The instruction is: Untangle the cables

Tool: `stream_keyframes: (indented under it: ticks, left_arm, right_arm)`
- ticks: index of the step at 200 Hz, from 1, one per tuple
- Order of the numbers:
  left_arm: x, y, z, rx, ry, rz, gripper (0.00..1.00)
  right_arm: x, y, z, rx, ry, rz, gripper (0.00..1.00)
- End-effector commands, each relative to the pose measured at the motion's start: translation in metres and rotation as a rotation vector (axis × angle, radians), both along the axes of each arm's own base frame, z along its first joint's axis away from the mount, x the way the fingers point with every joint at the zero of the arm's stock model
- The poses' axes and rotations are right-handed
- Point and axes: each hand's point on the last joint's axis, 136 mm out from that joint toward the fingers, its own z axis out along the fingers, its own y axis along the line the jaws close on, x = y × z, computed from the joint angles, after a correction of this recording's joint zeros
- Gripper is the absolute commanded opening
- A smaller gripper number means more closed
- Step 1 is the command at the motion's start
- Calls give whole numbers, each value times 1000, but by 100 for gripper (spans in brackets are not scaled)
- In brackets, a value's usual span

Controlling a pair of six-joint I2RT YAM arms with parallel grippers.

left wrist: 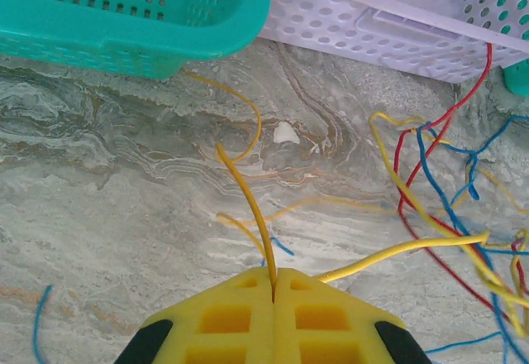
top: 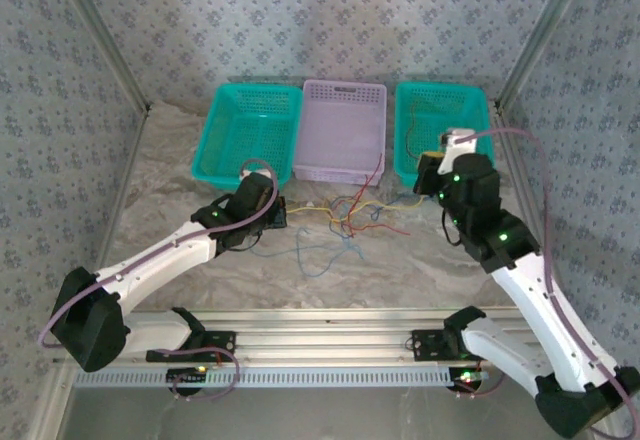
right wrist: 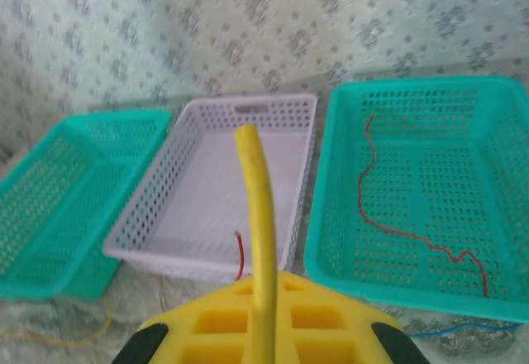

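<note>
The cables (top: 350,215) lie as a loose tangle of yellow, red and blue wires on the marbled table, in front of the lilac basket (top: 342,130). The left wrist view shows the tangle (left wrist: 463,207) to the right. My left gripper (top: 272,206) sits at the tangle's left end, shut on a yellow cable (left wrist: 248,198) that rises out from between its jaws (left wrist: 273,285). My right gripper (top: 438,163) is raised near the right teal basket (top: 443,125), shut on another yellow cable (right wrist: 260,215) that stands up from its tips (right wrist: 264,285). A red cable (right wrist: 413,223) lies inside that basket.
A left teal basket (top: 250,130) stands beside the lilac one along the back. A red wire end (right wrist: 240,256) hangs over the lilac basket's front rim. Loose blue wire (top: 320,255) trails toward the near edge. Patterned walls close in the sides.
</note>
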Motion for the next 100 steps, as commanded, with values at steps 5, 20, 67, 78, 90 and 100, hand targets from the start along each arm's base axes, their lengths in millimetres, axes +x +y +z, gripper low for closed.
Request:
stream_keyframes:
  ticks: [5, 20, 67, 78, 90, 100]
  left_arm:
    - [-1, 10, -3, 59, -9, 10, 0]
    - [-2, 14, -3, 81, -11, 15, 0]
    - [1, 27, -2, 162, -15, 34, 0]
    - [2, 28, -3, 167, -15, 36, 0]
    - [2, 29, -3, 168, -12, 40, 0]
    - [2, 31, -3, 169, -13, 43, 0]
  right_arm:
    - [-7, -14, 29, 125, -10, -18, 0]
    - [-7, -28, 45, 151, -44, -65, 0]
    - [-16, -72, 88, 235, -156, -240, 0]
    - [-19, -79, 96, 245, -184, -267, 0]
    - [-22, -86, 104, 254, -211, -297, 0]
    - [-24, -89, 110, 260, -230, -309, 0]
